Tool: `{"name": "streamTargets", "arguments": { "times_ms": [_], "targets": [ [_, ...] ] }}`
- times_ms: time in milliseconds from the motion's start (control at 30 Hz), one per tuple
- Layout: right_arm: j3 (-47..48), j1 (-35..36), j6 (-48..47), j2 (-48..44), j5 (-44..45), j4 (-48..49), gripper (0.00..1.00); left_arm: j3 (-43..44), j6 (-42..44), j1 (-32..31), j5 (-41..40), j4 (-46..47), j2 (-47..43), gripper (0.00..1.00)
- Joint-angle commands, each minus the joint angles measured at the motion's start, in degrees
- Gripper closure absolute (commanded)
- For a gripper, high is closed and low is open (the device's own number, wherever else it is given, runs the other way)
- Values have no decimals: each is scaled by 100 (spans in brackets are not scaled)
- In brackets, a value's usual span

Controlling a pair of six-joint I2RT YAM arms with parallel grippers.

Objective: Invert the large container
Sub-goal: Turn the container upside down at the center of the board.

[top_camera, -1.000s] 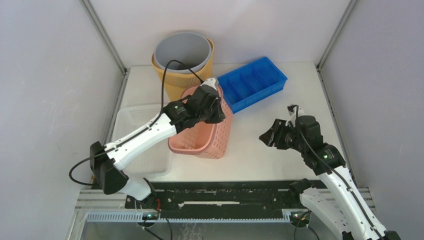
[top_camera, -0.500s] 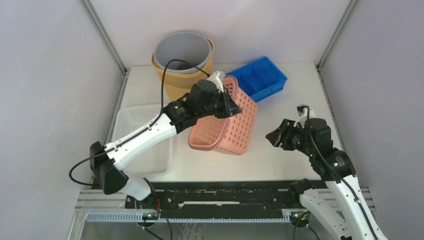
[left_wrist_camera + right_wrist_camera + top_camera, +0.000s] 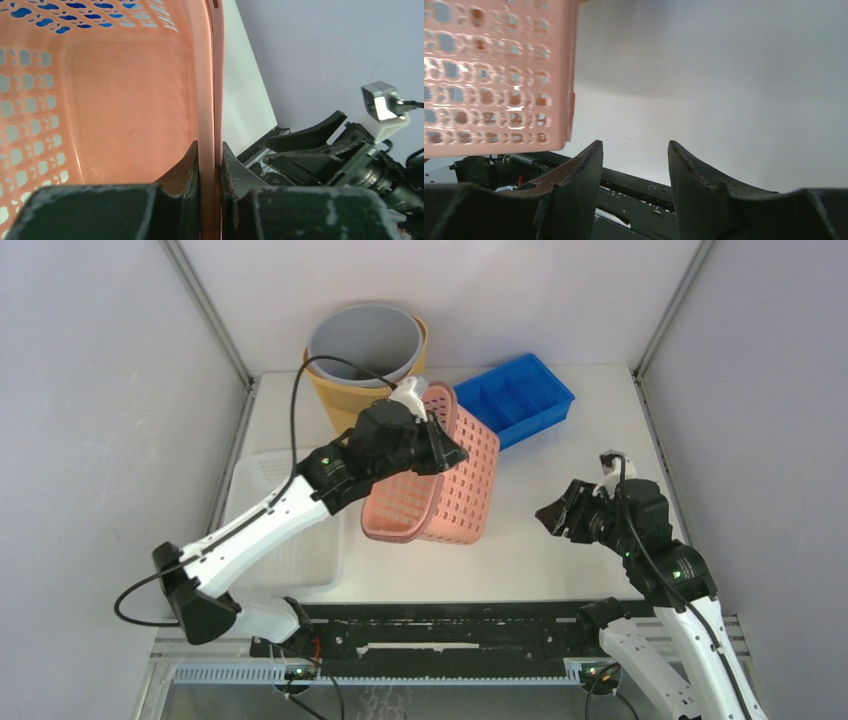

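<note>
**left arm tipping the pink basket; right arm standing by**

the left gripper is clamping the rim of the pink perforated plastic basket. one finger is sitting inside the wall and the other outside, nearly closed, with only the thin rim between them. a rim grip is being used because the basket is too wide for the jaws to span. it also lets wrist rotation carry the whole body round.

the basket is hanging over the middle of the white table, tipped roughly onto its side. its opening is facing the left arm and its base is pointing toward the right arm. in the right wrist view it appears to be clear of the surface, with a shadow beneath it. the overhead view does not confirm this.

the right gripper is hovering well apart from the basket with its fingers spread and nothing between them. it is probably being held back so that the basket can swing freely.

the inversion is judged about half done. the opening needs further rotation until it is facing down, then lowering and release.

behind the basket, the following items are standing close to its swing path:

- the blue compartment tray
- the grey round bucket
- the yellow basket in which the bucket is nested

a slip at the thin rim is the main risk.
</note>
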Motion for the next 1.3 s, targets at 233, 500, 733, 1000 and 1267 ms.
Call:
{"name": "streamTargets", "arguments": {
  "times_ms": [233,500,733,1000,1267],
  "targets": [
    [590,-51,-201,-61,75,-124,42,-342,-348,-21,94,908,-583,100],
    [1163,-60,-199,-59,127,-466,41,-833,-1433,-252,862,2901,140,100],
    [2161,-60,-432,-68,687,-1429,41,-66,-2289,-454,1360,4134,1467,100],
    [2965,-60,-525,-174,788,-2165,40,796,-3182,-720,1386,5361,2777,100],
    [2916,-58,-525,-306,696,-2257,40,1286,-3786,-775,1098,6017,3749,100]
  ]
}}
